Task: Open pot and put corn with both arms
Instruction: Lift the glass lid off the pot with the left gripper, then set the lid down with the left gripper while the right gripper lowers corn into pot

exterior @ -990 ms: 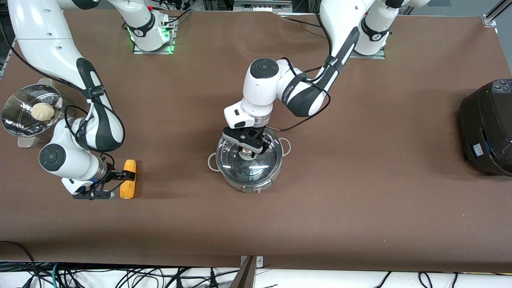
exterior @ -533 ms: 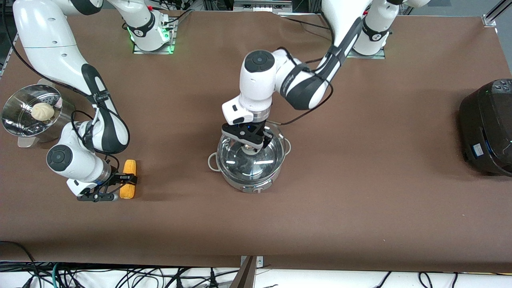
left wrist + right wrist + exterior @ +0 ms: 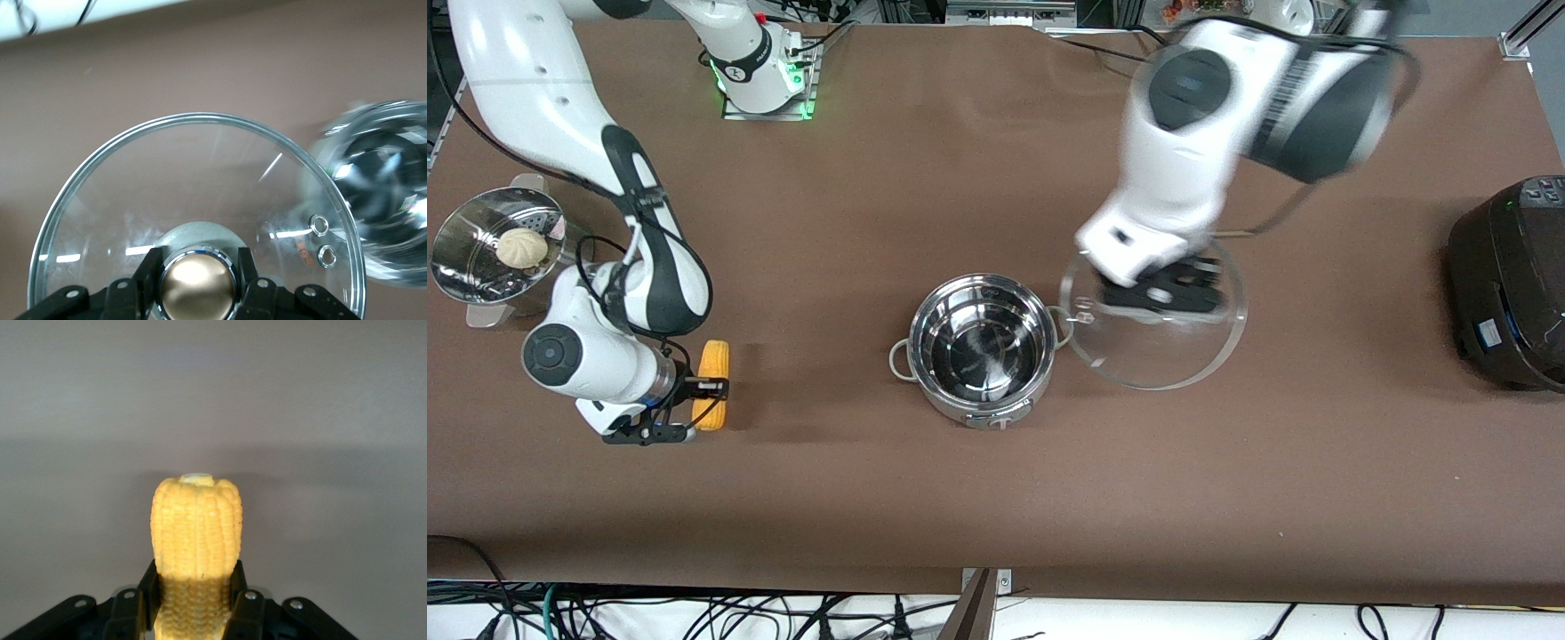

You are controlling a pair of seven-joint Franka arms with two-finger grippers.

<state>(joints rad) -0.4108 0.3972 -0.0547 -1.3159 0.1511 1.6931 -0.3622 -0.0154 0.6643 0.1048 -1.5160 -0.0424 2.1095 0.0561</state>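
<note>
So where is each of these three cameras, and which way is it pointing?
Front view: high across the table, facing both arms' bases; shows the open pot, the right gripper shut on the corn, the left gripper holding the lid in the air beside the pot.
Left wrist view: on the left arm's wrist, looking past its jaws, shut on the knob, through the glass to the table.
Right wrist view: on the right wrist, looking along the corn between its jaws.
Shared: lid and pot in front and left wrist; corn in front and right wrist.

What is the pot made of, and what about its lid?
The pot looks like shiny steel: it mirrors the lights. The lid, held by the left gripper, seems to be clear glass with a metal rim; the table shows through it.
</note>
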